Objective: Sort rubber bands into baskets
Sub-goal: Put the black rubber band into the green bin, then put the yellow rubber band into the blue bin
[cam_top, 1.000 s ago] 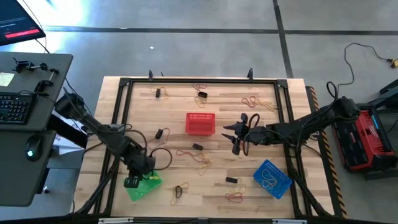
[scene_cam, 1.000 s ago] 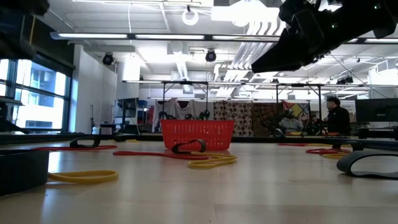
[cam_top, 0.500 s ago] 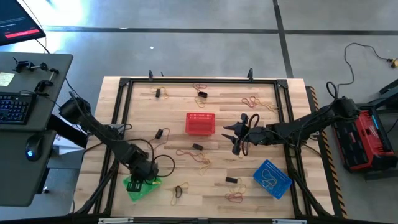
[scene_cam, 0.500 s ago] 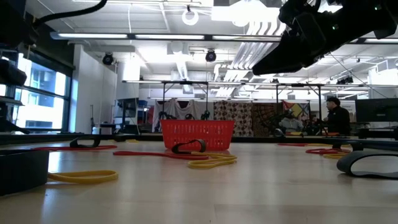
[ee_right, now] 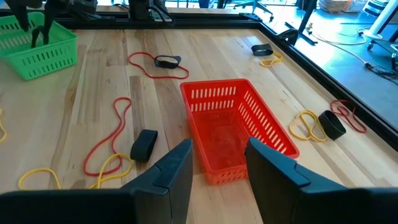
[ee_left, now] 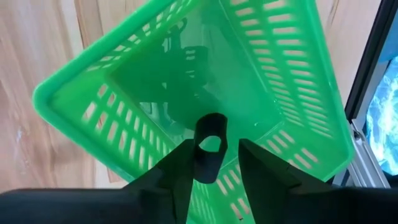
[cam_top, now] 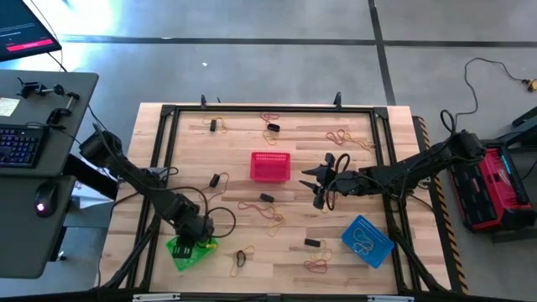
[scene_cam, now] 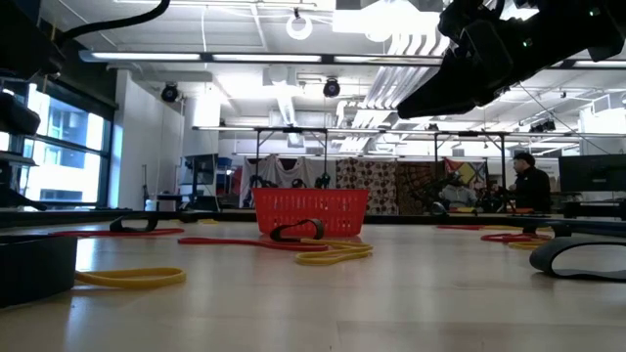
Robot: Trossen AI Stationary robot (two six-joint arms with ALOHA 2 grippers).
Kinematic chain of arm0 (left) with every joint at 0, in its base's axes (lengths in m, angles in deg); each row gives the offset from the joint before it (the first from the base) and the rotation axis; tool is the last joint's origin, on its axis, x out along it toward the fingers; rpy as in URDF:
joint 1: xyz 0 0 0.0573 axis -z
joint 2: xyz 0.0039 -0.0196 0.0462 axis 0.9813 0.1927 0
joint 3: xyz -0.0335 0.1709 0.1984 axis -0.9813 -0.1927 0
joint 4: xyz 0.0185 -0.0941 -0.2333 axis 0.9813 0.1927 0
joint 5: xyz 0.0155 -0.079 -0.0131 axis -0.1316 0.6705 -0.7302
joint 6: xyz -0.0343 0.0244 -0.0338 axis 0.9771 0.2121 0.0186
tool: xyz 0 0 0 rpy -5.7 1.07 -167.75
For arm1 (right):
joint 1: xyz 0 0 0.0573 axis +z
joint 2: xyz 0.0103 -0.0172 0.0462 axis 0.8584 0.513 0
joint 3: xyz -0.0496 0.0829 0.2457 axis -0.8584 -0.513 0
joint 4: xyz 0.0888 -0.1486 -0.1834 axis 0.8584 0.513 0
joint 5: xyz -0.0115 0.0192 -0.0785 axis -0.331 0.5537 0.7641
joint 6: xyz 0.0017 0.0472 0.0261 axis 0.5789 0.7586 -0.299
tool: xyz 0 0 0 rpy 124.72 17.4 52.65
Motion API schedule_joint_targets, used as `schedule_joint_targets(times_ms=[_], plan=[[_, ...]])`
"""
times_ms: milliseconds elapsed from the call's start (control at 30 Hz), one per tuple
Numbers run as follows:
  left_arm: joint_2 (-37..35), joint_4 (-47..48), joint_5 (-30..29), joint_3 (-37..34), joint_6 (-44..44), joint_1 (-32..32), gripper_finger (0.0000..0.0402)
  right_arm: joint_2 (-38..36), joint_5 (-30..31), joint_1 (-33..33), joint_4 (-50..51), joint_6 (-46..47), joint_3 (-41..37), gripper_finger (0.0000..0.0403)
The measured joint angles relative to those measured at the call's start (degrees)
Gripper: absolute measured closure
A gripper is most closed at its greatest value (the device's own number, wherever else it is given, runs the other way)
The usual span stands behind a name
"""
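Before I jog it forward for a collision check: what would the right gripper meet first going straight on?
Probably the red basket: it sits directly ahead of the right gripper, open jaws framing it, though depth is unclear.

— How is the light?
— Bright and even: ceiling lamps (scene_cam: pixel 298 24) glare white in the low view, and the window (scene_cam: pixel 49 156) is washed out.
— Shadows?
— Soft ones under the arms on the tabletop (cam_top: pixel 294 214); a dark one inside the green basket (ee_left: pixel 261 81).
— Focus?
— The near yellow band (scene_cam: pixel 132 278) is blurred.
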Motion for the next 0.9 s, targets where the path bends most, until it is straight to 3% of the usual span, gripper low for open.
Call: schedule_joint_targets(times_ms=[367, 700, 900], plan=[[-2.74, 0.24, -3.14, 2.7, -1.91, -0.33, 0.0273, 0.0, 0.0, 0.02, 0.2, -0.02, 0.0, 0.0265], [-6.94, 0.52, -10.77, 3.5, -2.43, -2.17, 0.0275, 0.0, 0.0, 0.01, 0.33, -0.46, 0.0, 0.0265], [-8.12, 0.95, -14.79, 3.48, -8.02, -8.15, 0.0338, 0.0, 0.0, 0.02, 0.45, -0.46, 0.0, 0.0265]])
